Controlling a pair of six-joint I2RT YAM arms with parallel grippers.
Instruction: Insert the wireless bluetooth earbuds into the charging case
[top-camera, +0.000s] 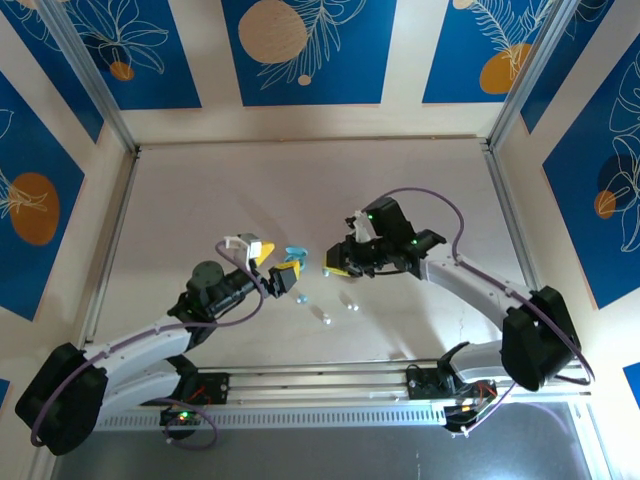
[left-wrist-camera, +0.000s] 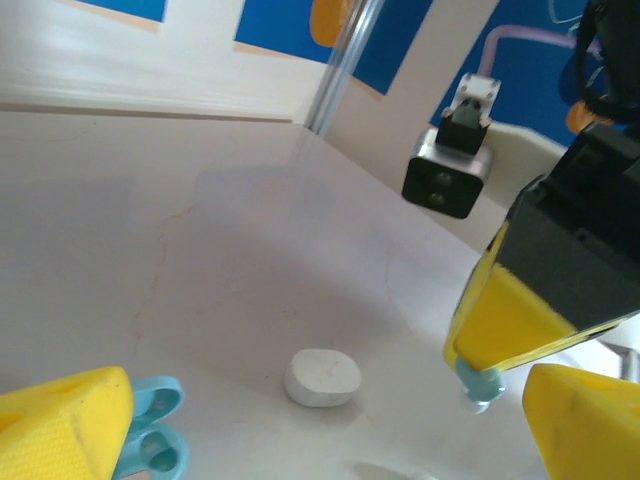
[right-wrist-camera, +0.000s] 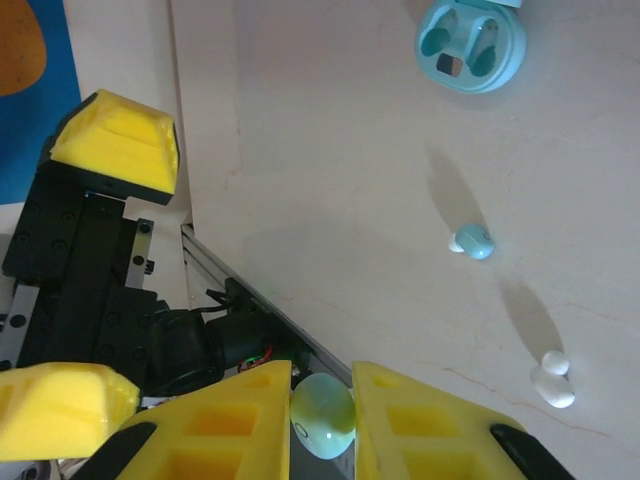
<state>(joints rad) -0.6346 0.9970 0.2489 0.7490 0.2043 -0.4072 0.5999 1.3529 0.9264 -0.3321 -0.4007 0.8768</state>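
One blue earbud (right-wrist-camera: 322, 422) is clamped in the right gripper (right-wrist-camera: 322, 400); none is seen seated in the case (right-wrist-camera: 470, 45); the left gripper (top-camera: 274, 263) is spread.

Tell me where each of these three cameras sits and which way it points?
Top external: fixed above and behind, looking down on the table; the left arm and right arm show, bases nearest.
Left wrist: on the left arm, looking low across the table toward the right arm; the open left fingers frame the bottom corners.
Right wrist: on the right arm, looking down; the right fingers pinch a pale blue earbud.
Shared: both wrist views show that earbud and the open blue case.
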